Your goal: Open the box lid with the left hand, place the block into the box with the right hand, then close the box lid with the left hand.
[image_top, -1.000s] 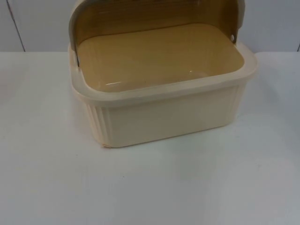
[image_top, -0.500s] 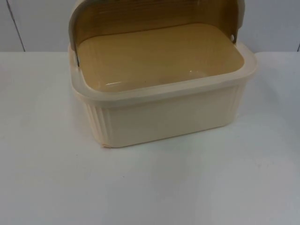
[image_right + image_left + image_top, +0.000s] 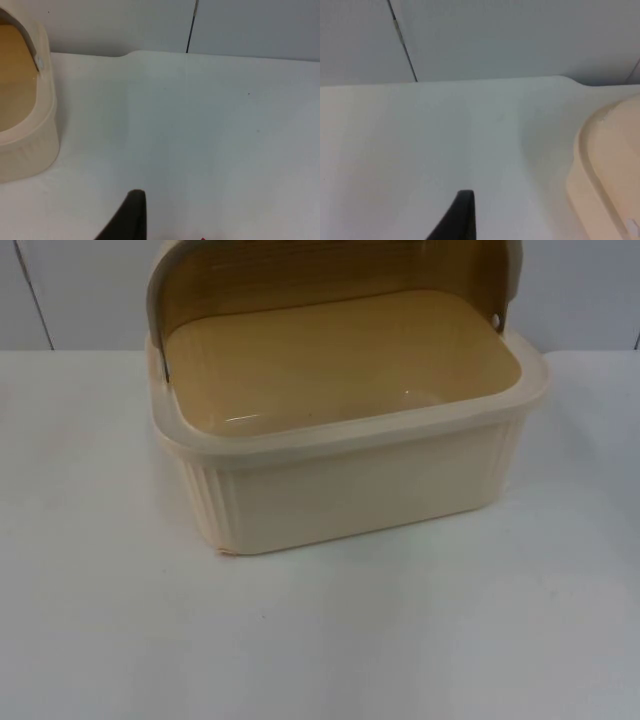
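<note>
**Lid up, both claws high over bare table**

Left claw (image 3: 465,215) first: one black fingertip shows over the white table (image 3: 445,140), touching nothing, holding nothing. Whether that claw is wide or narrow, I cannot tell; the other finger is out of frame. Just beside it, a curved cream edge of the box (image 3: 600,170) comes into the left wrist view, cut off at the picture's border. Behind, the table ends at the grey wall (image 3: 520,35).

Over to the right claw (image 3: 132,215): same story, a single dark fingertip above plain table, nothing gripped, and its opening cannot be judged either. Near that fingertip, at the very border of the picture, sits a tiny red speck (image 3: 202,238), too small and too cropped to name. Farther out, the box's rounded end and rim (image 3: 42,125) stand apart from the claw, with a glimpse of the tan inside.

From above, the box (image 3: 350,490) sits on the table against the wall, ribbed cream walls, thick pale rim, tan floor with a couple of glints. Its lid (image 3: 330,270) is swung up and back, arched over the rear, with its upper part cut off by the frame. A small pivot stud (image 3: 496,320) shows at the right hinge.
</note>
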